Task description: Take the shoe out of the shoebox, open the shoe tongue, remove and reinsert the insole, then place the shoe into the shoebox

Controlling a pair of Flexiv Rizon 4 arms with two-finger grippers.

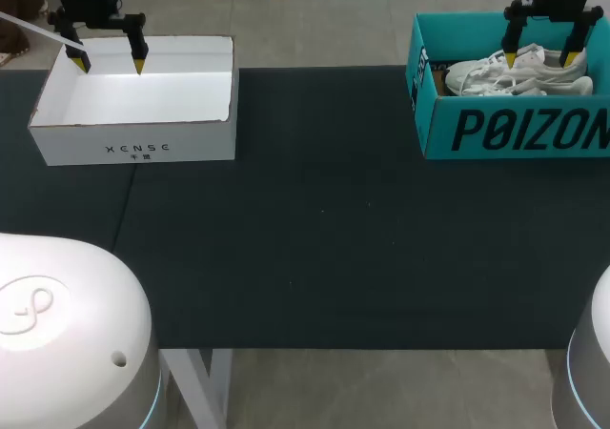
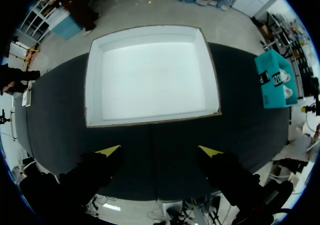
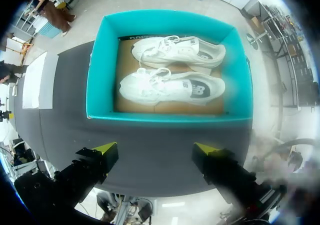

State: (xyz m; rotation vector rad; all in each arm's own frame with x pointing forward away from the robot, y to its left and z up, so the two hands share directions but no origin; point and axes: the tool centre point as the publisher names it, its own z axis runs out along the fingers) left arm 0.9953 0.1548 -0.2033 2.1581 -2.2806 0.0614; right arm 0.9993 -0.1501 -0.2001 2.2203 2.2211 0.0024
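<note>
A teal shoebox (image 1: 515, 129) stands at the table's far right; its wall shows too in the right wrist view (image 3: 100, 75). Two white shoes lie side by side inside it on brown card, the nearer shoe (image 3: 170, 87) and the farther shoe (image 3: 177, 51). In the head view the shoes (image 1: 515, 74) show above the box rim. My right gripper (image 1: 541, 59) hangs open above the box, nothing between its fingers (image 3: 156, 149). My left gripper (image 1: 108, 63) hangs open above an empty white box (image 1: 133, 105) at the far left (image 2: 159, 151).
The white box (image 2: 150, 75) is open-topped and empty. A dark mat (image 1: 324, 219) covers the table between the two boxes. The white bases of my arms (image 1: 67, 334) sit at the near corners.
</note>
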